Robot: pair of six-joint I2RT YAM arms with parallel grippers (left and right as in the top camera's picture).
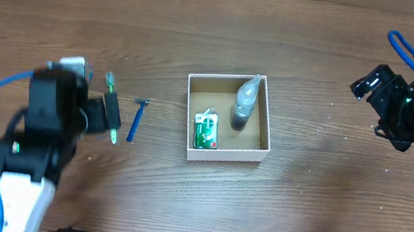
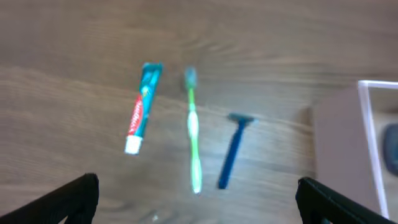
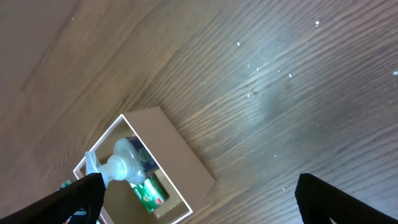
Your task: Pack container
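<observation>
The container (image 1: 226, 154), a small white-walled box with a brown inside, sits mid-table and holds a clear bottle (image 1: 244, 103) and a green packet (image 1: 206, 129). It also shows in the right wrist view (image 3: 183, 152) and at the right edge of the left wrist view (image 2: 341, 149). Left of it lie a blue razor (image 1: 137, 118), a green toothbrush (image 2: 193, 130) and a toothpaste tube (image 2: 143, 107). My left gripper (image 1: 110, 111) hovers open and empty above the toothbrush (image 2: 199, 208). My right gripper (image 1: 379, 106) is open and empty, raised to the container's right (image 3: 202, 205).
In the overhead view the toothpaste is hidden under my left arm, and only the toothbrush's ends (image 1: 110, 80) show. Bare wooden table surrounds the items. Blue cables run along both arms.
</observation>
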